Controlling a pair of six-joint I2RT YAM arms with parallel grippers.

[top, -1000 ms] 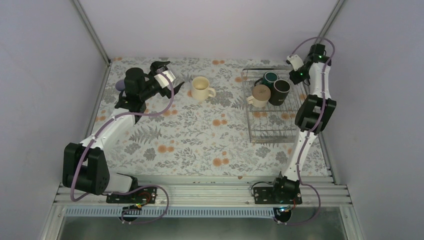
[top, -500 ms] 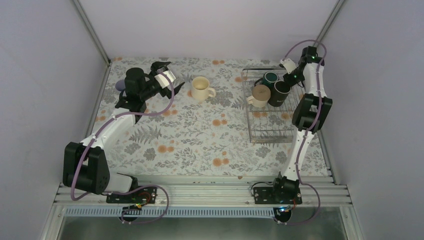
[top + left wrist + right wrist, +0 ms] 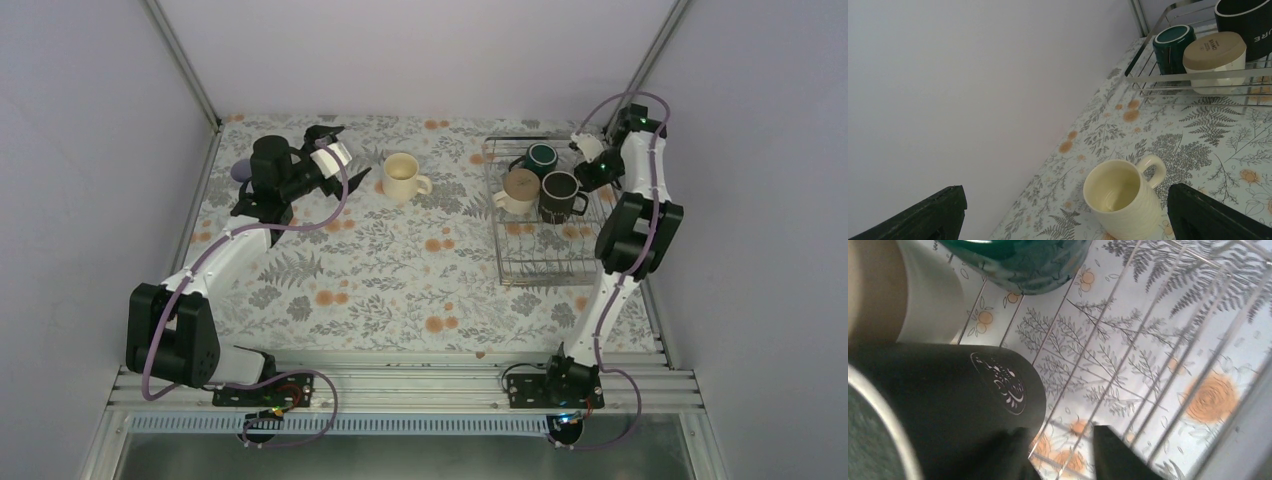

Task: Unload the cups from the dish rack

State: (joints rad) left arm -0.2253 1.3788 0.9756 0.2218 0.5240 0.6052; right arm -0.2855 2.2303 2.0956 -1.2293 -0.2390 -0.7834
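Observation:
The wire dish rack (image 3: 545, 250) stands at the right and holds three cups: a cream mug (image 3: 520, 190), a dark green mug (image 3: 541, 156) and a tall black mug (image 3: 558, 196) standing upright. My right gripper (image 3: 590, 174) is low inside the rack beside the black mug (image 3: 943, 405). Its jaws are open a little, one finger (image 3: 1120, 452) clear, the other against the mug, only rack wire between them. Another cream mug (image 3: 402, 177) stands on the table, in front of my wide-open left gripper (image 3: 345, 156). A lavender cup (image 3: 240, 170) peeks out behind the left arm.
The rack's left rim (image 3: 1193, 75) crosses the left wrist view, with the green mug (image 3: 1173, 45) and cream mug (image 3: 1213, 55) behind it. The back wall and right wall stand close to the rack. The flowered tablecloth (image 3: 380, 270) covers the table.
My right gripper has moved along the rack's right side and parted its jaws slightly. The black mug has turned, so its handle now shows at the right. The left arm has not moved.

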